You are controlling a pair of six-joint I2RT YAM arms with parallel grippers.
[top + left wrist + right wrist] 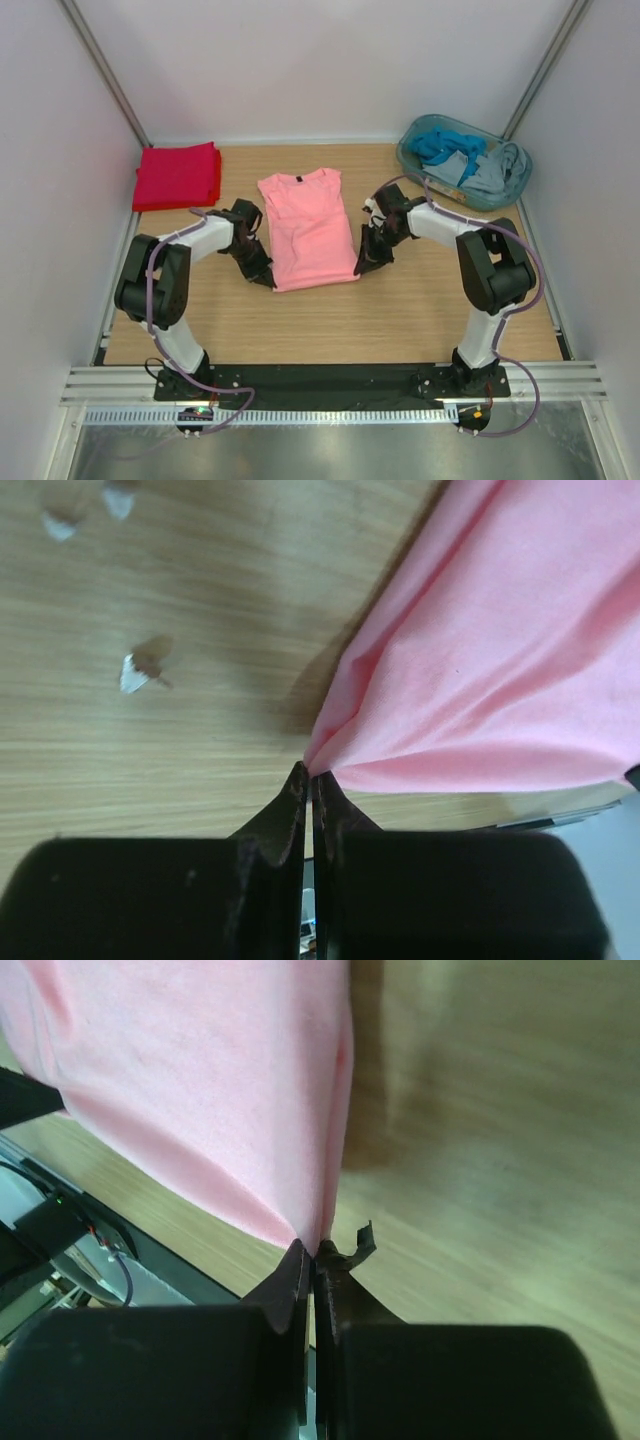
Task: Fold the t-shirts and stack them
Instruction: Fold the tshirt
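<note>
The salmon-pink t-shirt (305, 228) lies on the wooden table with its sides folded in, its neck with the small dark label at the far end. My left gripper (266, 279) is shut on its near left corner; the left wrist view shows the pink cloth (500, 650) pinched at the fingertips (295, 780) and lifted a little. My right gripper (362, 267) is shut on the near right corner; the right wrist view shows the cloth (200, 1090) hanging from the fingertips (297, 1257). The bright red t-shirt (178, 175) lies folded at the far left.
A clear green-blue basket (512, 190) with blue and grey clothes stands at the far right. White walls close in the table on three sides. A black base rail (330, 380) runs along the near edge. Small white marks (133, 672) dot the wood.
</note>
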